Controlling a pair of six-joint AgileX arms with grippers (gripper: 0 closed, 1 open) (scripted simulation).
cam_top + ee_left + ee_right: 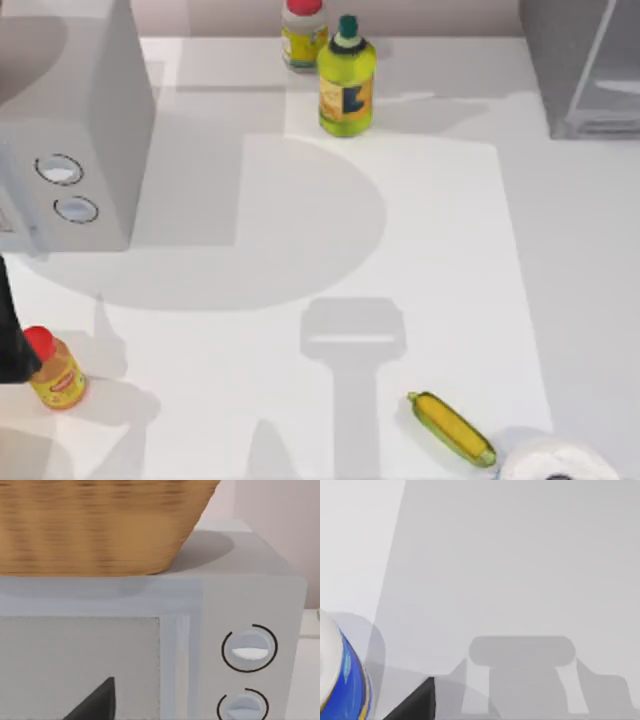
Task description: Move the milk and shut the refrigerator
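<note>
Grey refrigerator [585,70] at far right, door seemingly ajar, the milk's whereabouts uncertain, perhaps inside; left arm [8,335] waits near left beside the microwave [70,130], neither gripper's opening can be told; next comes locating and grasping the milk.

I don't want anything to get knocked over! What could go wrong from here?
1. The small red-capped yellow bottle stands right beside the left arm at the table's left edge; a swing might tip it.
2. The green-capped bottle stands along the back, on the way toward the refrigerator; a low reach could bump it.
3. The corn cob lies loose near the front and could roll if nudged.
</note>
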